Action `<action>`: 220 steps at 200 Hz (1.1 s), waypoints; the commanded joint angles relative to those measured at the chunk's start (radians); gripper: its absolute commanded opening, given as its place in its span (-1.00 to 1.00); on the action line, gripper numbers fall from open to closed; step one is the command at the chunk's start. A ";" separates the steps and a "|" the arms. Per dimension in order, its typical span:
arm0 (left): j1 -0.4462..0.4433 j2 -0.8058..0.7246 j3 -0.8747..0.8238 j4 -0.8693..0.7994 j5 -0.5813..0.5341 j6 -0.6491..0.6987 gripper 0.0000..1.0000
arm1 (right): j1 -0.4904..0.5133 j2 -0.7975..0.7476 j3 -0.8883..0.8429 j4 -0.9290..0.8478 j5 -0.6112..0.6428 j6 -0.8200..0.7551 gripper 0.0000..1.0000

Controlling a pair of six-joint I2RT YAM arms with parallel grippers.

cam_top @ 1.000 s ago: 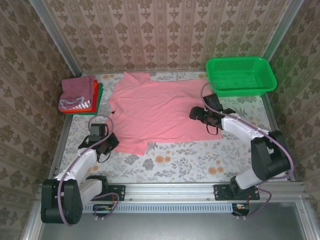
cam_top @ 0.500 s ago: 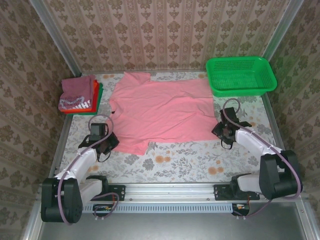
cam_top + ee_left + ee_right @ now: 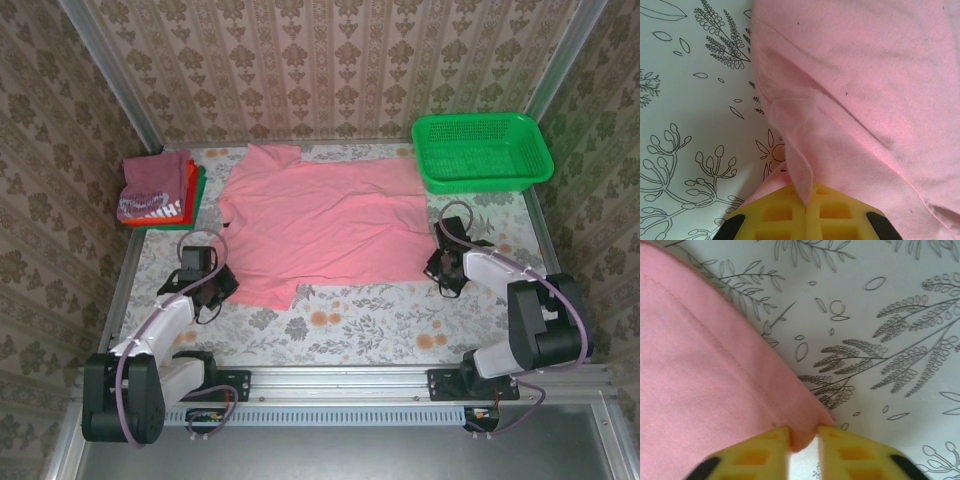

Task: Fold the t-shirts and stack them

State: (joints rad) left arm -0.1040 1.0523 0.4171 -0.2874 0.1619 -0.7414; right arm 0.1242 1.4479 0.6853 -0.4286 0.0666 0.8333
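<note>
We have both near corners of the salmon-pink t-shirt (image 3: pixel 320 225) pinched, and it lies spread flat across the middle of the bench (image 3: pixel 380 325).

The left gripper (image 3: pixel 806 202) is clamped on a raised fold of pink cloth at the near left corner, its yellow pads meeting around it. The right gripper (image 3: pixel 802 442) is closed on the near right corner, the hem's tip caught between its pads. The folded t-shirts (image 3: pixel 158 190), maroon with white print over red-orange and green, sit stacked at the far left, apart from the pink one. The green basket (image 3: pixel 482 150) stands far right, just beside the shirt's edge.
</note>
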 commanded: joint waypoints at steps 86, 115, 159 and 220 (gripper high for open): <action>-0.001 -0.187 0.093 -0.330 -0.031 0.049 -1.00 | -0.003 -0.326 -0.052 -0.264 0.009 0.028 -1.00; 0.000 -0.252 0.160 -0.485 -0.038 0.045 -1.00 | -0.003 -0.491 -0.043 -0.383 0.016 0.037 -1.00; -0.001 -0.174 0.295 -0.487 -0.029 0.091 -1.00 | -0.003 -0.506 0.016 -0.404 0.020 0.006 -1.00; -0.002 -0.007 0.403 -0.401 -0.005 0.135 -1.00 | -0.003 -0.308 0.193 -0.326 0.022 -0.083 -1.00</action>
State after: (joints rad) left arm -0.1040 1.0073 0.7635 -0.7082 0.1535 -0.6510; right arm 0.1223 1.0771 0.7998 -0.7788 0.0719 0.8047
